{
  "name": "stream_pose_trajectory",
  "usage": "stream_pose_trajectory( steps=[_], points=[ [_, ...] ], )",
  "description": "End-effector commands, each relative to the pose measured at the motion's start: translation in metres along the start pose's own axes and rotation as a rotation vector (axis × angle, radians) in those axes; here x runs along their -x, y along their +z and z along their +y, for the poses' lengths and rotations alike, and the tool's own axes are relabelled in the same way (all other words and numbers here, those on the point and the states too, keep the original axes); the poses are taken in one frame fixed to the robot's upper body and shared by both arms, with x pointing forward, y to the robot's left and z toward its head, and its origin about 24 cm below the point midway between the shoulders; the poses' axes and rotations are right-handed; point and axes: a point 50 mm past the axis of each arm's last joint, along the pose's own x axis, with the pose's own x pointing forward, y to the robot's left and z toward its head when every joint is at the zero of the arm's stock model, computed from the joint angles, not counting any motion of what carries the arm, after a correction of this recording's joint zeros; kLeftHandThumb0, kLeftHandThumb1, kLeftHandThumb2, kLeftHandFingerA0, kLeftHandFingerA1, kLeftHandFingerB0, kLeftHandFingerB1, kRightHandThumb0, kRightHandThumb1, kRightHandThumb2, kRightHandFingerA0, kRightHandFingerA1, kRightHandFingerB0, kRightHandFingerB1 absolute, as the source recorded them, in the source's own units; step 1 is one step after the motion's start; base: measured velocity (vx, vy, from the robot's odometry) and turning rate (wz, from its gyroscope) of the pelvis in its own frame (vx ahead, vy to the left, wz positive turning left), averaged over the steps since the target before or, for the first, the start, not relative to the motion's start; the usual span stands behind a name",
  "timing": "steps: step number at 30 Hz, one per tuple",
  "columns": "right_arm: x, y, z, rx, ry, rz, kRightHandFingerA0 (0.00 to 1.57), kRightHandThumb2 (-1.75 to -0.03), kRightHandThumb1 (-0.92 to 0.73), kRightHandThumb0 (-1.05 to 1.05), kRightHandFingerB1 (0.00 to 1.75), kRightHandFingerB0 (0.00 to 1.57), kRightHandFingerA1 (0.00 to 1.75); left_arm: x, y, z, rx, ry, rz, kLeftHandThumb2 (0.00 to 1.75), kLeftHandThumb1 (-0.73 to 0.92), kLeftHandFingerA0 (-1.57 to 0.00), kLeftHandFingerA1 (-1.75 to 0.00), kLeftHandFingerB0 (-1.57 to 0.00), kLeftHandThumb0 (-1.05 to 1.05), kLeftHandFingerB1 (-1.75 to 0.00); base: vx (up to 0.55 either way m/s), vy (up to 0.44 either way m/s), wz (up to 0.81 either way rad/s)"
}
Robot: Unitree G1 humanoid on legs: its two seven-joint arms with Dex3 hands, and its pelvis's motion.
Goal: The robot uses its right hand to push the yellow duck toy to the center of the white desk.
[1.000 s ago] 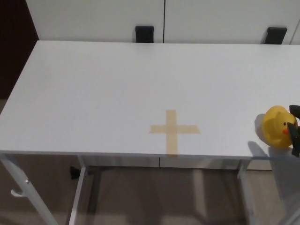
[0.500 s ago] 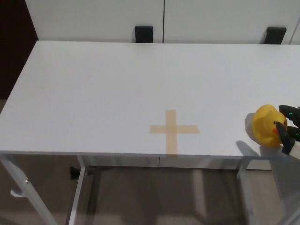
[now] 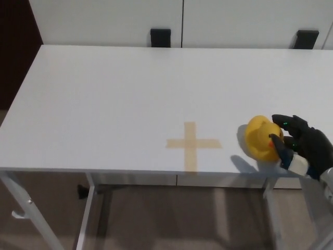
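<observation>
Yellow duck toy (image 3: 261,137) sits right of the tape cross (image 3: 192,145) on the worktop (image 3: 104,99); right hand (image 3: 304,146), fingers (image 3: 283,123) spread, touches it: push steadily leftward, staying behind its middle

A tan tape cross (image 3: 193,144) marks the tabletop in front of me, near its front edge. Beyond the far edge I see white cabinet panels (image 3: 104,21), with two black rectangular brackets (image 3: 160,37) at their base, well apart.
</observation>
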Motion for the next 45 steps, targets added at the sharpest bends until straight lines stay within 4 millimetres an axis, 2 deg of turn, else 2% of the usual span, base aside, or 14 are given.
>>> stream_pose_trajectory(
  steps=[1, 10, 12, 14, 21, 23, 27, 28, 32, 34, 36, 41, 42, 45],
  points=[
    [-0.001, 0.001, 0.018, 0.013, 0.033, 0.026, 0.14, -0.72, -0.92, -0.83, 0.34, 0.21, 0.45, 0.001, 0.001, 0.001, -0.005, 0.010, -0.034, 0.90, 0.56, -0.90, -0.90, -0.93, -0.10, -0.90, 0.00, 0.000, 0.00],
    [-0.001, 0.004, 0.048, -0.003, 0.065, 0.025, 0.09, -0.73, -0.92, -0.86, 0.36, 0.15, 0.49, 0.001, -0.002, 0.000, -0.031, 0.004, -0.029, 0.89, 0.58, -0.90, -0.87, -0.91, -0.13, -0.88, 0.00, 0.000, 0.00],
    [-0.002, 0.008, 0.059, -0.019, 0.074, 0.020, 0.02, -1.10, -0.47, -0.37, 0.50, 0.00, 0.53, 0.001, -0.001, -0.001, -0.028, 0.003, -0.035, 0.89, 0.57, -0.89, -0.86, -0.90, -0.12, -0.88, 0.00, 0.000, 0.00],
    [-0.002, 0.010, 0.064, -0.023, 0.079, 0.017, 0.10, -0.74, -0.92, -0.87, 0.36, 0.15, 0.48, 0.001, -0.001, -0.003, -0.025, 0.001, -0.034, 0.91, 0.57, -0.91, -0.87, -0.92, -0.12, -0.89, 0.00, 0.000, 0.00],
    [-0.002, 0.019, 0.079, -0.038, 0.116, -0.003, 0.01, -1.19, -0.81, -0.90, 0.41, 0.08, 0.51, 0.001, -0.003, -0.004, -0.025, -0.002, -0.014, 0.85, 0.61, -0.88, -0.83, -0.90, -0.14, -0.87, 0.00, 0.000, 0.00],
    [-0.003, 0.021, 0.080, -0.043, 0.115, -0.001, 0.06, -0.76, -0.92, -0.85, 0.33, 0.10, 0.46, 0.001, -0.003, -0.004, -0.025, -0.004, -0.018, 0.90, 0.60, -0.88, -0.83, -0.91, -0.13, -0.88, 0.00, 0.000, 0.00],
    [-0.004, 0.022, 0.081, -0.049, 0.110, 0.006, 0.06, -0.76, -0.92, -0.85, 0.33, 0.10, 0.46, 0.001, -0.003, -0.004, -0.026, -0.006, -0.020, 0.90, 0.60, -0.88, -0.83, -0.91, -0.13, -0.88, 0.00, 0.000, 0.00],
    [-0.004, 0.023, 0.082, -0.048, 0.112, 0.002, 0.00, -1.19, -0.78, -0.84, 0.29, 0.06, 0.38, 0.001, -0.003, -0.004, -0.027, -0.006, -0.019, 0.88, 0.59, -0.91, -0.87, -0.93, -0.13, -0.88, 0.00, 0.000, 0.00],
    [-0.006, 0.025, 0.082, -0.045, 0.115, -0.003, 0.00, -1.19, -0.78, -0.84, 0.29, 0.06, 0.38, 0.001, -0.003, -0.005, -0.030, -0.006, -0.019, 0.88, 0.59, -0.91, -0.87, -0.93, -0.13, -0.88, 0.00, 0.000, 0.00],
    [-0.006, 0.027, 0.083, -0.052, 0.119, -0.005, 0.00, -0.78, -0.92, -0.87, 0.30, 0.06, 0.35, 0.001, -0.003, -0.005, -0.026, -0.005, -0.017, 0.89, 0.60, -0.89, -0.85, -0.92, -0.14, -0.87, 0.00, 0.000, 0.00],
    [-0.007, 0.035, 0.091, -0.059, 0.136, -0.016, 0.01, -1.20, -0.77, -0.78, 0.30, 0.04, 0.30, 0.001, -0.002, -0.006, -0.043, -0.008, -0.025, 0.87, 0.62, -0.90, -0.85, -0.91, -0.14, -0.87, 0.00, 0.000, 0.00],
    [-0.008, 0.039, 0.095, -0.043, 0.144, -0.024, 0.02, -1.21, -0.80, -0.84, 0.27, 0.07, 0.27, 0.001, -0.002, -0.007, -0.033, -0.009, -0.022, 0.89, 0.61, -0.90, -0.85, -0.91, -0.13, -0.87, 0.00, 0.000, 0.00],
    [-0.008, 0.039, 0.095, -0.043, 0.144, -0.021, 0.00, -0.80, -0.92, -0.87, 0.31, 0.05, 0.37, 0.001, -0.001, -0.007, -0.035, -0.010, -0.022, 0.90, 0.61, -0.90, -0.85, -0.90, -0.14, -0.87, 0.00, 0.000, 0.00],
    [-0.008, 0.042, 0.098, -0.049, 0.146, -0.020, 0.00, -0.80, -0.92, -0.86, 0.32, 0.07, 0.37, 0.001, 0.000, -0.007, -0.034, -0.010, -0.022, 1.01, 0.52, -0.92, -0.91, -0.93, -0.14, -0.92, 0.00, 0.000, 0.00]
  ],
)
